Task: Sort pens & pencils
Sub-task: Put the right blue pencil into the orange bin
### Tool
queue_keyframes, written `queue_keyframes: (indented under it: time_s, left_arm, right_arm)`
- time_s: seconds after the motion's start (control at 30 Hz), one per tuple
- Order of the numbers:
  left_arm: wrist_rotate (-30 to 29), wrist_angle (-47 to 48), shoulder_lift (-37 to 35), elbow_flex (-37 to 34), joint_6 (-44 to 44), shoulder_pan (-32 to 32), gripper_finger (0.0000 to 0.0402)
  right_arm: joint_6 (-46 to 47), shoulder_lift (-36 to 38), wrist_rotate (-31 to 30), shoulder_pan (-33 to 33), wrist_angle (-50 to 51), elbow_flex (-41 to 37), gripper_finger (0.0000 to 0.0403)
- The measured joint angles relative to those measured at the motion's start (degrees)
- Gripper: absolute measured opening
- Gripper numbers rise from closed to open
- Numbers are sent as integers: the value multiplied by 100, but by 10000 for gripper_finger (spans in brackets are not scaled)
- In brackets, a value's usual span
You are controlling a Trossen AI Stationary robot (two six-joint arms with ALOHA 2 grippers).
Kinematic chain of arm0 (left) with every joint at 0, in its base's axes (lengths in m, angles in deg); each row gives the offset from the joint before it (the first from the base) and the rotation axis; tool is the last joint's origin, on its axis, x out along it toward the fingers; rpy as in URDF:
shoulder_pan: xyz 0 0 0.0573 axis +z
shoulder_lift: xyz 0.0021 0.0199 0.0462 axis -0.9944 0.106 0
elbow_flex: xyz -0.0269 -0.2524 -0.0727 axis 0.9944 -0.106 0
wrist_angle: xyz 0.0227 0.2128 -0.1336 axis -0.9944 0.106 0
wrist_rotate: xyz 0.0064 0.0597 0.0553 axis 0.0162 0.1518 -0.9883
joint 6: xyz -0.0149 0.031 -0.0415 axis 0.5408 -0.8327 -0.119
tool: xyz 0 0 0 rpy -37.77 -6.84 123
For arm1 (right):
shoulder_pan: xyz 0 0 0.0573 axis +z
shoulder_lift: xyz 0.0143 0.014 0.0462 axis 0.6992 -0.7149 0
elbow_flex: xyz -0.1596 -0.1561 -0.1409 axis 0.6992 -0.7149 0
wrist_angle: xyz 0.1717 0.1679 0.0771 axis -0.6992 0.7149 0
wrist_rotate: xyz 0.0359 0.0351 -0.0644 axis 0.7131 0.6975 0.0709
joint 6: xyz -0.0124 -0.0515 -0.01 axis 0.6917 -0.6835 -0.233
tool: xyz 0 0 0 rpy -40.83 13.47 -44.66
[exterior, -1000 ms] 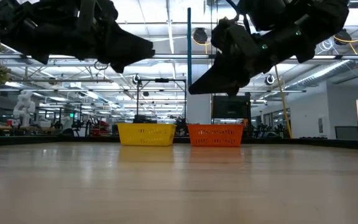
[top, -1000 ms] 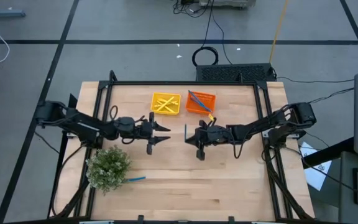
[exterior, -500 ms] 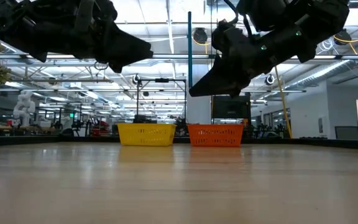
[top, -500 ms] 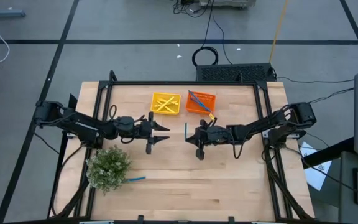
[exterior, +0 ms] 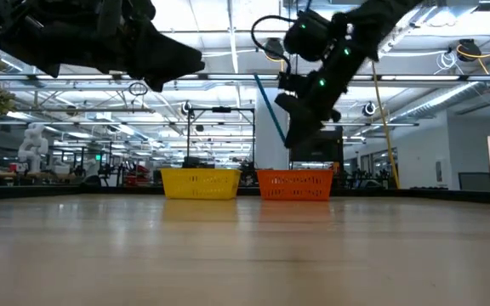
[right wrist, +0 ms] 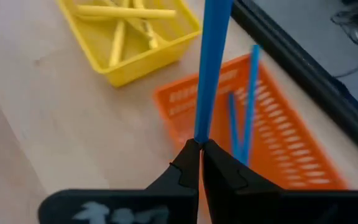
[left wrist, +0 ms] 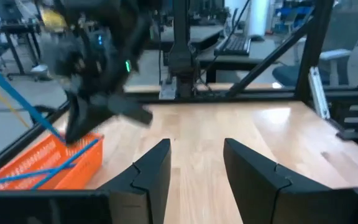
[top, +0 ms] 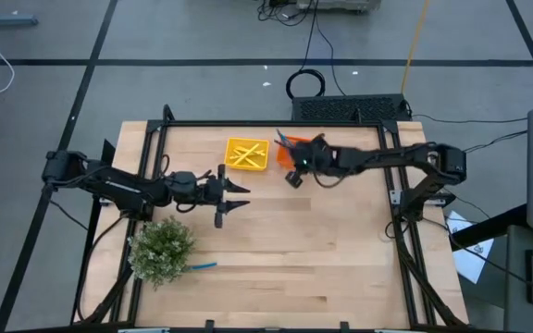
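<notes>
Blue pen [right wrist: 211, 68] pinched in right gripper [right wrist: 201, 149], orange tray [right wrist: 278, 149] just below. Step: drop-off. Next: lower, release. Left gripper [left wrist: 194, 163] spread, idle.

We see two trays: one yellow tray [top: 247, 154] and one orange tray [right wrist: 272, 130]. Two arms. One plant [top: 162, 250]. One blue stick [top: 203, 265] lies beside it.

Table [top: 285, 250]: pale wood planks, smooth, matt sheen; orange tray [right wrist: 291, 118] and yellow tray [right wrist: 114, 65]: plastic with slotted lattice walls, slightly glossy; blue pen [right wrist: 211, 68]: smooth plastic look; right gripper [right wrist: 200, 163] fingers: matt black; plant [top: 162, 248]: bushy, rough foliage.
</notes>
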Motion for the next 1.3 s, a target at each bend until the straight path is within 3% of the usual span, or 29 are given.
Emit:
queue_keyframes:
  time_s: [0.13, 0.27, 0.63, 1.0, 1.3]
  left_arm:
    - [-61, 65, -93, -5, -148, 0, 154]
    - [-76, 116, -189, -11, -270, 0, 154]
    - [-76, 416, -373, -11, -237, 0, 154]
    - [-76, 467, -384, -11, -236, 0, 154]
    - [-76, 467, -384, -11, -236, 0, 154]
  right_arm:
    - [-157, -20, -16, -331, 1422, 768, 0]
    - [-135, -57, 10, -630, 2073, 812, 0]
    - [76, -105, 799, -1012, 1653, 187, 0]
    - [296, -103, 812, -1025, 1550, 46, 1]
    - [282, -103, 811, -1023, 1551, 46, 28]
